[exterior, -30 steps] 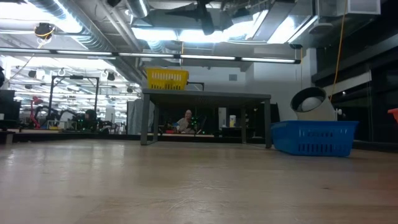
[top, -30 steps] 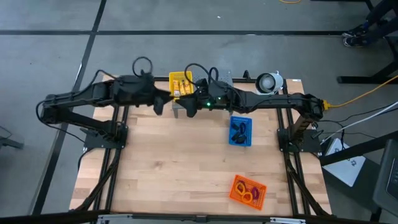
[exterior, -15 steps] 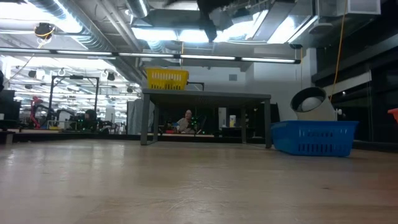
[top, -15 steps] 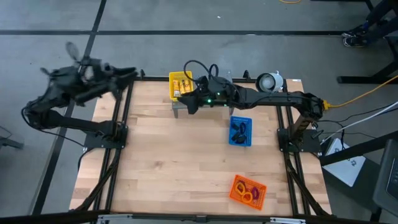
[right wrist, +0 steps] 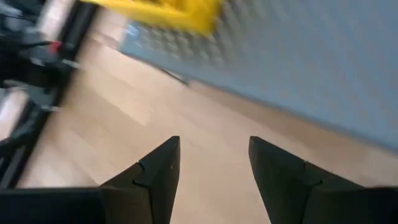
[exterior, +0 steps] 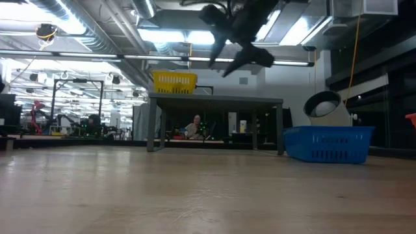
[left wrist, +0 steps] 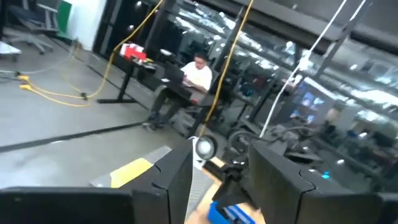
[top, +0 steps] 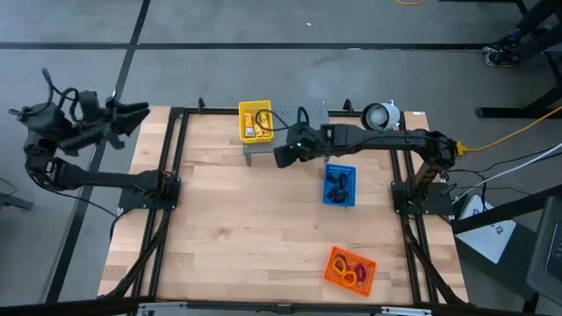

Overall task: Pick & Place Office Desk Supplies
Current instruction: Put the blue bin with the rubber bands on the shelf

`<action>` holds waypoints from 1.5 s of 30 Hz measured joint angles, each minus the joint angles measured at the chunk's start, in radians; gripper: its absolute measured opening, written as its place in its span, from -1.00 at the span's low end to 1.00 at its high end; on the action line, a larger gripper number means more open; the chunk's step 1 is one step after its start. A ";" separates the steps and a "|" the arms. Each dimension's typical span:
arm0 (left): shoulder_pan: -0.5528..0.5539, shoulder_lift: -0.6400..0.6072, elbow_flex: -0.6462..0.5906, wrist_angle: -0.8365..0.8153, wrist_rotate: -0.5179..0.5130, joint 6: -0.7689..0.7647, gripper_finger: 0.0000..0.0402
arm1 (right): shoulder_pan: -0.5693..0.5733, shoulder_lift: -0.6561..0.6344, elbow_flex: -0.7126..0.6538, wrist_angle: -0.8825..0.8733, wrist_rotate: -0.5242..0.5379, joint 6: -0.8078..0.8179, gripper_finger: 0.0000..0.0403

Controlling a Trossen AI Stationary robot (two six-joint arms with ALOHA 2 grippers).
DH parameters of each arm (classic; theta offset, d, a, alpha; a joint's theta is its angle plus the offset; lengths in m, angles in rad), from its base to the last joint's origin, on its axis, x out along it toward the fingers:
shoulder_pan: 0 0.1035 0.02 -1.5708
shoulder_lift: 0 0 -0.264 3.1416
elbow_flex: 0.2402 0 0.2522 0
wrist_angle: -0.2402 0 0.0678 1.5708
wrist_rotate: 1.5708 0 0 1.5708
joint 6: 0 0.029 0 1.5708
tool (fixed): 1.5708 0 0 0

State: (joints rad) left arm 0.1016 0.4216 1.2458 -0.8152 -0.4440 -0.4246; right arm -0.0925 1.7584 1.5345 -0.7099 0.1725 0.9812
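The supplies lie in three small trays. A yellow tray point(top: 255, 121) with yellow-and-white packets stands on the grey perforated stand point(top: 313, 111) at the table's far edge. A blue tray point(top: 339, 184) holds black clips, and an orange tray point(top: 351, 268) near the front right holds coloured loops. My right gripper point(top: 283, 158) hangs open above the wood just in front of the stand, tipped downward, with nothing between its fingers point(right wrist: 213, 165). My left gripper point(top: 136, 112) is drawn back beyond the table's far left corner, open and empty point(left wrist: 217, 180).
A white round device point(top: 380, 115) sits at the far right corner beside the stand. In the low view the blue tray point(exterior: 328, 143) rests on the table at the right, and the yellow tray point(exterior: 174, 82) sits on top of the stand point(exterior: 214, 101). A person sits in the room behind.
My left arm has swung back from beside the yellow tray to beyond the table's left edge, its gripper unchanged. My right gripper has tipped downward, sunk a little and shifted slightly rightward in front of the stand, coming into the low view from above.
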 joint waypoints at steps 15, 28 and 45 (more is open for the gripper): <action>0.001 -0.418 -0.685 0.339 -0.001 -0.228 -0.23 | 0.209 -0.040 0.000 -0.328 0.155 0.409 -0.04; 0.001 -0.398 -0.884 0.460 0.129 -0.298 -0.23 | 0.408 -0.216 -0.102 -0.734 0.212 0.930 -0.04; 0.001 -0.399 -0.981 0.504 0.167 -0.377 -0.23 | 0.420 -0.474 -0.798 -0.123 0.146 1.150 -0.04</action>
State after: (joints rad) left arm 0.1024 0.0231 0.2646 -0.3115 -0.2766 -0.8012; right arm 0.3279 1.2844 0.7363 -0.8332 0.3186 2.1311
